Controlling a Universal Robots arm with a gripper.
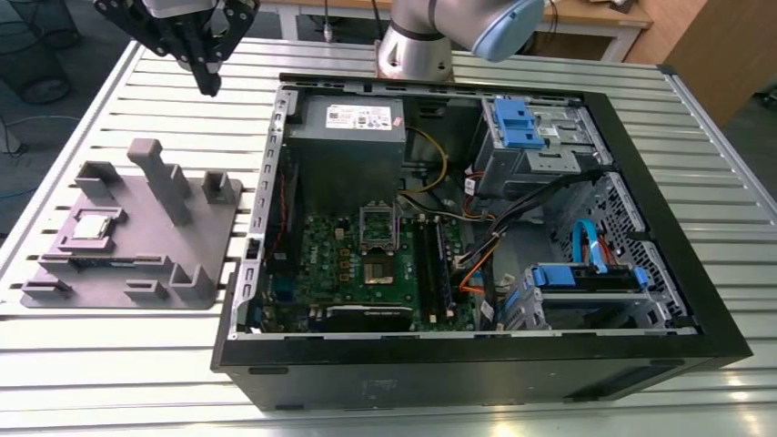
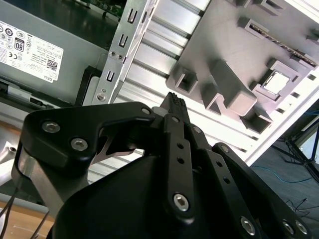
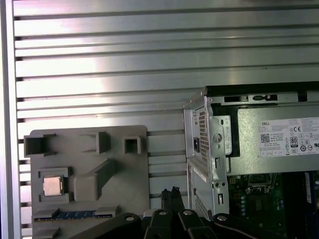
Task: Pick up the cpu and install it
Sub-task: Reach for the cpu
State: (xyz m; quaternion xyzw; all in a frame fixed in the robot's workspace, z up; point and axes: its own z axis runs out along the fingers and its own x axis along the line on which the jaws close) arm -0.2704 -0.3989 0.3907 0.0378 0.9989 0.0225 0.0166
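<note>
The cpu (image 1: 95,225) is a small square chip with a pale metal lid. It lies in a recess of the grey holder block (image 1: 195,228) at the exterior view's left, beside the open computer case (image 1: 486,364). Both wrist views show the cpu (image 2: 275,82) (image 3: 52,185) in the same recess. My gripper (image 1: 209,86) hangs high above the slatted table, beyond the holder block and near the case's far corner. Its fingertips (image 2: 174,102) (image 3: 169,194) are pressed together and hold nothing. The motherboard socket (image 1: 378,228) sits mid-board inside the case.
A memory stick (image 3: 75,215) lies in a slot of the holder block below the cpu. One tall post rises from the block. Inside the case are the power supply (image 1: 352,137), cables (image 1: 510,218) and blue drive bays (image 1: 522,127). The arm's base (image 1: 419,45) stands behind the case.
</note>
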